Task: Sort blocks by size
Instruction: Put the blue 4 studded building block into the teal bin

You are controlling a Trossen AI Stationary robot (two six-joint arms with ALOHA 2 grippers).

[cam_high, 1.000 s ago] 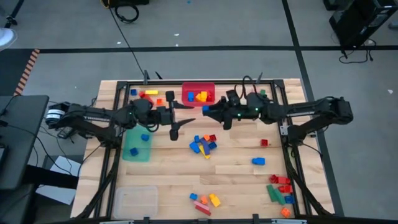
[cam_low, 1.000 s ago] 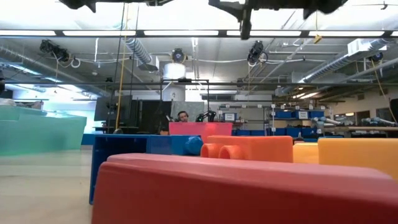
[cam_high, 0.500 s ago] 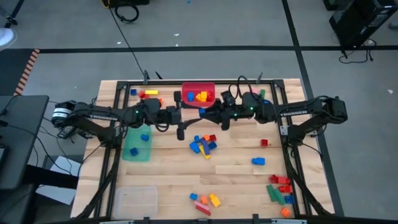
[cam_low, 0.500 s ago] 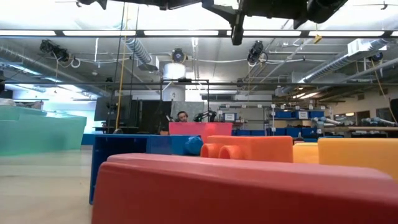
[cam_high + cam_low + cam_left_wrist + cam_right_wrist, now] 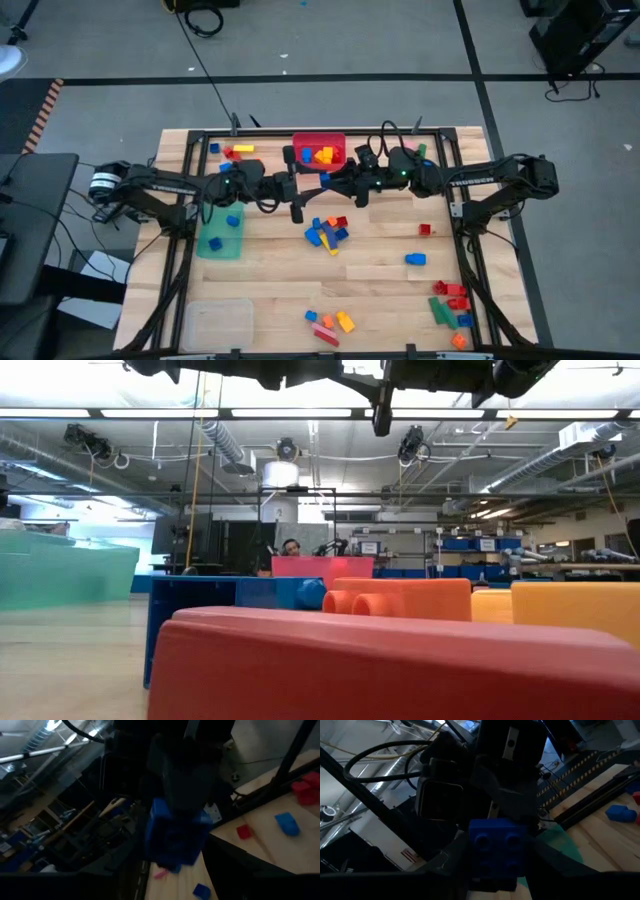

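Note:
Both arms meet in the air in front of the red bin. My right gripper is shut on a blue block, whose studded face shows in the right wrist view. My left gripper faces it, open. Its fingers stand at either side of the same blue block; whether they touch it I cannot tell. More blocks lie in a heap mid-table, a row by the near edge and a pile at the near right. My right gripper pinches the blue block by two opposite sides between its two fingers. The fingers lie level and come from the table's right side. The block hangs clear above the table, its free end toward my left gripper.
A green bin with blue blocks stands at the left and a clear bin at the near left. Single blue and red blocks lie at the right. Large red, blue and orange blocks fill the low view.
My left gripper has gone toward the table's right edge, up to my right gripper, until its fingers flank the blue block. The block has stayed lifted in my right gripper.

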